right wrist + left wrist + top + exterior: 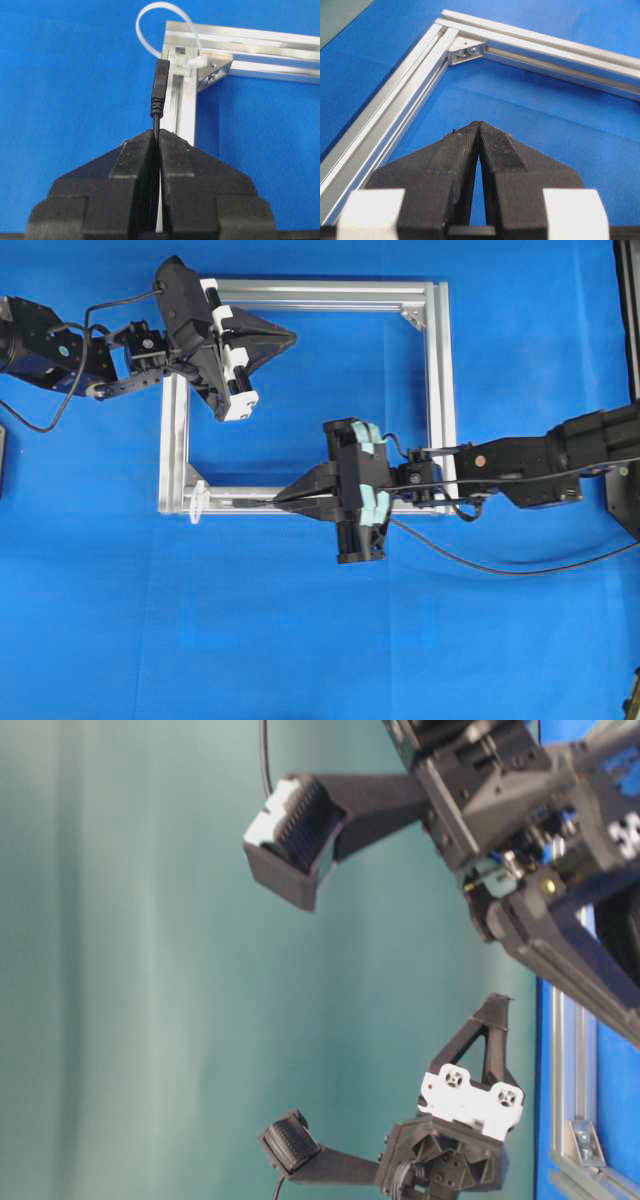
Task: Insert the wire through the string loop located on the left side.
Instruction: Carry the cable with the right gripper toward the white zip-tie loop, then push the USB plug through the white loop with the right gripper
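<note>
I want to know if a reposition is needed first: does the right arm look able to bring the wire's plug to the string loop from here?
Probably yes. The right gripper holds the wire with its plug aimed at the string loop, and nothing shows between them; the left gripper sits far off.

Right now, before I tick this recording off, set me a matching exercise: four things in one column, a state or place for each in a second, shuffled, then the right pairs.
Things:
1. left gripper
2. right gripper
3. string loop
4. corner bracket

States or places:
A. whitish arc standing at the frame's corner, ahead of the plug
B. shut on the wire
C. shut, holding nothing
D. silver, bolted inside a corner of the frame

Pairs: 1-C, 2-B, 3-A, 4-D
</note>
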`<action>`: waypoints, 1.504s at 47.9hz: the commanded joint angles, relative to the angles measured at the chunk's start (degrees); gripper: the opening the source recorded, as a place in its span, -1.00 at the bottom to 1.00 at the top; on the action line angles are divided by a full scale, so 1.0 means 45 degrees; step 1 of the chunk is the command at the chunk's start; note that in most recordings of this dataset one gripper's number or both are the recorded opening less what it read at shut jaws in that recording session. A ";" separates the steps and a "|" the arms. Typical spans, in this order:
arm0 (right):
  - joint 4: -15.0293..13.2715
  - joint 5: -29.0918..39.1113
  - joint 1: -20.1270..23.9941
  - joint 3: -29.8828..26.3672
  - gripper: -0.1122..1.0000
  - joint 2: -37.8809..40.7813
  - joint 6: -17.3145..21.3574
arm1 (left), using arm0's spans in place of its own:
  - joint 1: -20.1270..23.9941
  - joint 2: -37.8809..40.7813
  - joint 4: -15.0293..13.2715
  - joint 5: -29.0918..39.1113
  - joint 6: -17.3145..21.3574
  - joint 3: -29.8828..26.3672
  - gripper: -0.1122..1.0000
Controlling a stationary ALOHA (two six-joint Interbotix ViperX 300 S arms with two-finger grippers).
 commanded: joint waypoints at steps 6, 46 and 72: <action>-0.0059 0.0000 -0.0059 -0.0898 -0.80 0.0352 -0.0020 | 0.0000 -0.0352 0.0039 -0.0117 0.0020 -0.0078 -0.80; -0.0059 0.0000 -0.0059 -0.1270 -0.80 0.0703 -0.0020 | 0.0000 -0.0352 0.0020 -0.0117 0.0039 -0.0098 -0.80; -0.0059 0.0000 -0.0078 -0.1270 -0.80 0.0703 -0.0039 | 0.0000 -0.0352 0.0039 -0.0117 0.0039 -0.0117 -0.80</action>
